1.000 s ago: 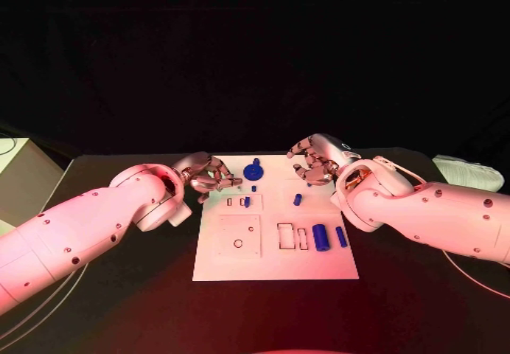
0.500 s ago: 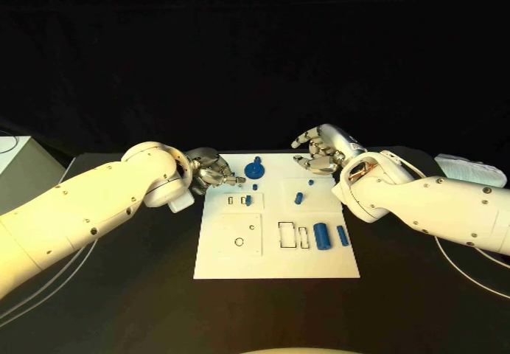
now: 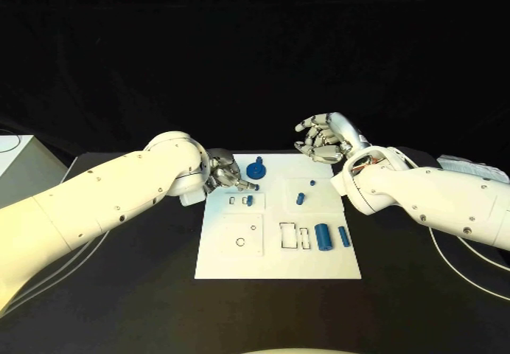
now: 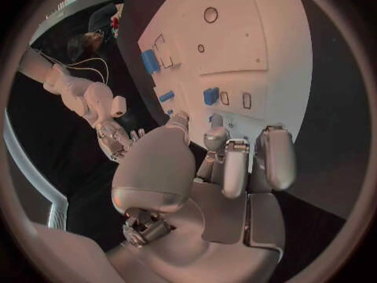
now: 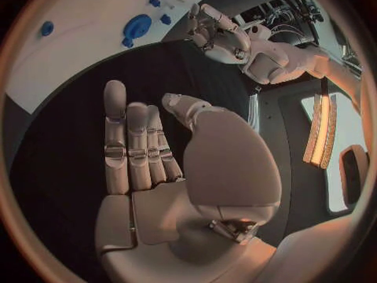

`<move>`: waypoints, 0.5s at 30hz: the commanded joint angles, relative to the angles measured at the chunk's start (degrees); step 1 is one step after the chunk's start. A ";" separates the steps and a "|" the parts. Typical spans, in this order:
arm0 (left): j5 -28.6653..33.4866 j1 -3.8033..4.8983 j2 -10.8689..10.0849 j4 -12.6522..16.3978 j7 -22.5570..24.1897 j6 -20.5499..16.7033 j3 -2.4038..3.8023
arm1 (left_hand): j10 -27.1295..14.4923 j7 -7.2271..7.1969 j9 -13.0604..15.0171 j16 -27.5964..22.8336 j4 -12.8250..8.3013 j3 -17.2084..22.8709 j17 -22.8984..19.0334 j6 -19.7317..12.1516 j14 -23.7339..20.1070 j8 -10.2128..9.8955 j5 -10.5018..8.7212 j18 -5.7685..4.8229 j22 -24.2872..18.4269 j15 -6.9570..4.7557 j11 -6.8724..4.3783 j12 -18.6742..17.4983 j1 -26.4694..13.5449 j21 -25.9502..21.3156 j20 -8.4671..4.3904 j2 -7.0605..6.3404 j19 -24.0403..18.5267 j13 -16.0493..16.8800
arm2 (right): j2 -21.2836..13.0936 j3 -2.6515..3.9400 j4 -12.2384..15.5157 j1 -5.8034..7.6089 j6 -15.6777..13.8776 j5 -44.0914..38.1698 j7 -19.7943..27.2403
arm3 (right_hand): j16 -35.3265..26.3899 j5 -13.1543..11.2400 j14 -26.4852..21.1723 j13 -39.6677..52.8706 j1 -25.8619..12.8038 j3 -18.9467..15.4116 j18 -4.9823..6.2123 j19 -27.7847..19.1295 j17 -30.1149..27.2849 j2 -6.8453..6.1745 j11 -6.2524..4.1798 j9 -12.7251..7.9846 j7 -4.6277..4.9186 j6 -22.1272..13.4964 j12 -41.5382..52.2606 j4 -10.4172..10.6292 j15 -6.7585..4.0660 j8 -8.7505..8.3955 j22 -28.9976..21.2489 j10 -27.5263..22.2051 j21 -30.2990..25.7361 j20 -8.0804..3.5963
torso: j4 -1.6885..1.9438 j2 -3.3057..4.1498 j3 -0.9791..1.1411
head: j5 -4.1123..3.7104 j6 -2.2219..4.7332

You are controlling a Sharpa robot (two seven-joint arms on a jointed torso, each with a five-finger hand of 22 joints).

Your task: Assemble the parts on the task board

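Note:
The white task board point(image 3: 276, 262) lies in the middle of the black table. On it are a round blue knob part point(image 3: 255, 170), a small blue peg point(image 3: 255, 188), a blue piece in a slot point(image 3: 247, 200), two small blue parts point(image 3: 301, 198) and two blue cylinders point(image 3: 323, 237). My left hand point(image 3: 225, 178) hovers at the board's far left corner, fingers bent and apart, its fingertips point(image 4: 217, 136) close to the small peg and holding nothing. My right hand point(image 3: 324, 140) is raised beyond the board's far right corner, fingers point(image 5: 129, 138) half curled, empty.
A white box point(image 3: 16, 158) stands at the table's left edge and a pale object point(image 3: 468, 168) lies at the right edge. The board has empty rectangular recesses point(image 3: 288, 234) and a hole point(image 3: 239, 243) in its near half.
My left hand has moved right, over the board's corner toward the small peg. My right hand has moved back, away from the board. The parts have not moved.

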 commanded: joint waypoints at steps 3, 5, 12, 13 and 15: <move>-2.40 0.63 1.49 -0.76 -1.82 3.97 -0.45 | 1.01 0.31 -0.62 0.26 0.08 -0.35 13.74 0.37 5.51 -2.78 -0.12 -0.98 0.29 0.29 0.21 0.05 -0.40 0.37 0.18 0.93 0.32 1.02 | 0.33 0.02 -0.43 0.13 -2.51 3.38 2.76 | -7.39 1.06 -0.77 -6.84 0.96 -0.14 0.72 0.29 -3.22 -0.15 -0.48 -0.11 0.22 -0.62 -6.02 0.76 0.23 1.51 -4.79 0.92 -4.95 0.07 | 0.03 0.02 0.00 | -0.03 -0.18; -2.47 0.86 2.03 -1.18 -1.97 4.70 -0.75 | 1.36 0.49 -1.02 0.28 0.06 -0.32 13.84 0.51 5.54 -4.28 -0.10 -1.00 0.43 0.40 0.35 0.06 -0.22 0.49 0.28 1.11 0.34 1.53 | 0.46 0.02 -0.54 0.16 -2.61 3.64 2.70 | -11.18 1.33 -0.75 -10.20 1.15 -0.43 0.72 0.34 -4.27 -0.17 -0.25 -0.39 0.43 -0.80 -9.15 0.92 0.50 1.88 -7.23 1.32 -7.26 0.15 | 0.06 0.01 0.02 | -0.04 -0.24; -2.53 1.34 3.78 -2.87 -2.44 7.38 -1.60 | 1.73 0.43 -1.48 0.30 -0.03 0.53 13.93 2.54 5.58 -6.60 0.20 -1.02 0.62 0.43 0.32 -0.14 1.04 0.69 0.42 1.53 0.33 2.14 | 0.74 0.03 -0.71 0.23 -2.56 4.00 2.31 | -14.18 2.08 0.08 -12.87 1.37 -1.07 0.62 1.06 -4.64 -0.16 -0.09 -0.77 0.48 -0.92 -11.14 0.85 0.48 2.15 -9.38 2.19 -8.96 0.28 | 0.00 0.02 0.00 | 0.00 -0.27; -2.53 1.36 4.02 -3.09 -2.49 7.74 -1.70 | 1.74 0.41 -1.50 0.30 -0.03 0.67 13.93 2.73 5.58 -6.80 0.24 -1.02 0.65 0.42 0.30 -0.17 1.18 0.71 0.41 1.50 0.33 2.19 | 0.77 0.03 -0.72 0.23 -2.54 4.01 2.23 | -14.47 2.26 0.11 -13.12 1.44 -1.15 0.61 1.12 -4.62 -0.20 -0.07 -0.83 0.50 -0.97 -11.30 0.79 0.50 2.16 -9.59 2.23 -9.12 0.28 | -0.01 0.03 -0.01 | -0.01 -0.27; -2.56 1.40 4.44 -3.49 -2.64 8.67 -1.91 | 1.71 0.36 -1.47 0.30 -0.01 0.80 13.92 3.06 5.57 -6.94 0.26 -1.05 0.75 0.40 0.27 -0.22 1.28 0.79 0.40 1.45 0.37 2.16 | 0.82 0.03 -0.74 0.24 -2.52 4.04 2.10 | -14.72 2.36 0.08 -13.34 1.48 -1.24 0.60 1.13 -4.59 -0.25 -0.03 -0.91 0.54 -1.11 -11.45 0.74 0.53 2.11 -9.76 2.23 -9.27 0.30 | -0.02 0.04 -0.01 | -0.03 -0.27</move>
